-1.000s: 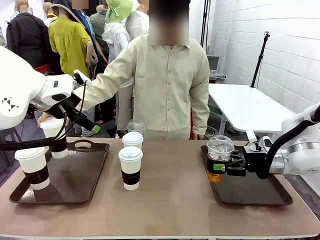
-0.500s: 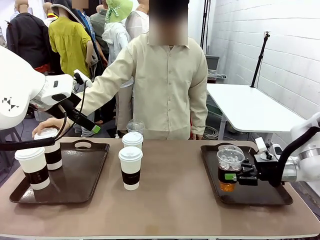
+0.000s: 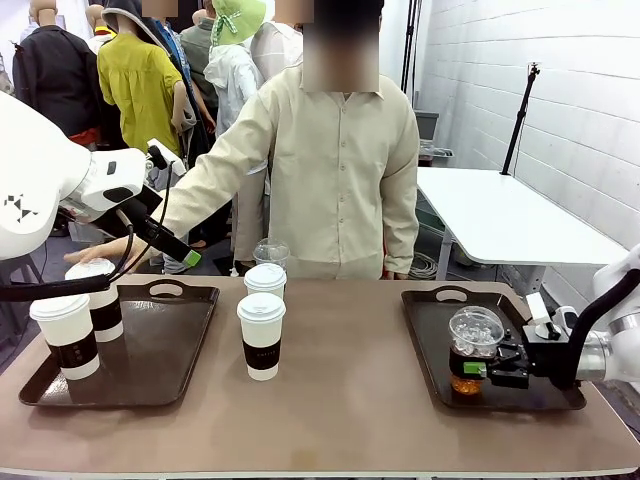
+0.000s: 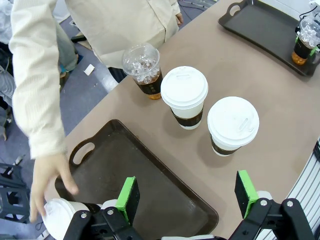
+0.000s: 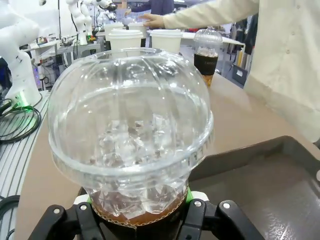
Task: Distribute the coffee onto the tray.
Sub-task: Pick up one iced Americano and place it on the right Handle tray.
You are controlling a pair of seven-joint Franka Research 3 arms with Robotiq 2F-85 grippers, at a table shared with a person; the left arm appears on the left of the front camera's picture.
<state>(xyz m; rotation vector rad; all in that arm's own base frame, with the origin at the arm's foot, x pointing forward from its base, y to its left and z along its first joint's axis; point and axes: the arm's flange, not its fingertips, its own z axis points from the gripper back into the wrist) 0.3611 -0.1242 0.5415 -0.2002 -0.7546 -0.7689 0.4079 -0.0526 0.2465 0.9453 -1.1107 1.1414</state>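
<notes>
Currently, one iced cup (image 3: 475, 340) stands upright inside the right tray (image 3: 437, 296), in its near left part. It has a clear dome lid, with ice beneath the lid and dark drink at the bottom. The right gripper (image 3: 466, 369) is clamped on the cup's lower body, one finger on each side. The right wrist view shows the same grip from close up, with the dome (image 5: 131, 125) rising directly above the fingers. Whether the cup's base touches the tray floor cannot be told.

A second iced cup (image 3: 271, 252) stands on the table (image 3: 350, 410) at the far edge, just in front of the person. Two paper cups stand on the table between the trays. The rear cup (image 3: 265, 280) is just in front of the second iced cup. The front cup (image 3: 261, 335) is just in front of the rear cup.

The left tray (image 3: 160, 350) holds two more paper cups. The corner cup (image 3: 66, 335) is at its near left. The back cup (image 3: 98, 300) is farther in. The person's hand (image 3: 105, 248) is at the back cup's lid.

The left gripper (image 4: 187, 195) hangs above the left tray with its jaws wide apart and nothing between them.
</notes>
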